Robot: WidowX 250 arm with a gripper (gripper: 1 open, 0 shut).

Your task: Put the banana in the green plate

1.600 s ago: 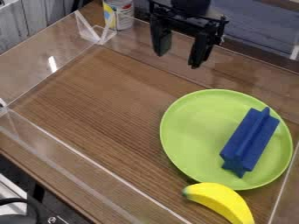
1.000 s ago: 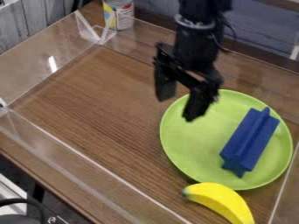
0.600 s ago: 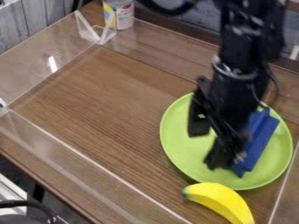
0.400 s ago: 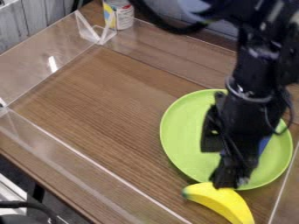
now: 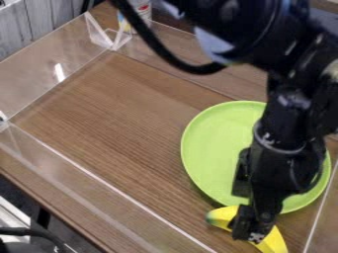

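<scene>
The yellow banana (image 5: 222, 215) lies on the wooden table at the near right corner, just in front of the green plate (image 5: 214, 148). My gripper (image 5: 250, 208) points straight down over the banana with its black fingers (image 5: 244, 181) spread open. One finger stands at the plate's near rim and the other lies in front of the banana's middle, so only the banana's two ends show. Nothing is held. I cannot tell whether a finger touches the banana. The arm hides the right half of the plate.
Clear plastic walls (image 5: 53, 69) ring the wooden table (image 5: 119, 119), with a low front edge (image 5: 79, 188) near the camera. A white and yellow bottle (image 5: 130, 14) and a clear stand (image 5: 106, 36) sit beyond the back left corner.
The gripper came from the back of the table, across the plate, down to the banana at the near right. Its wrist rolled on the way and the fingers stayed open. The banana has not moved.
</scene>
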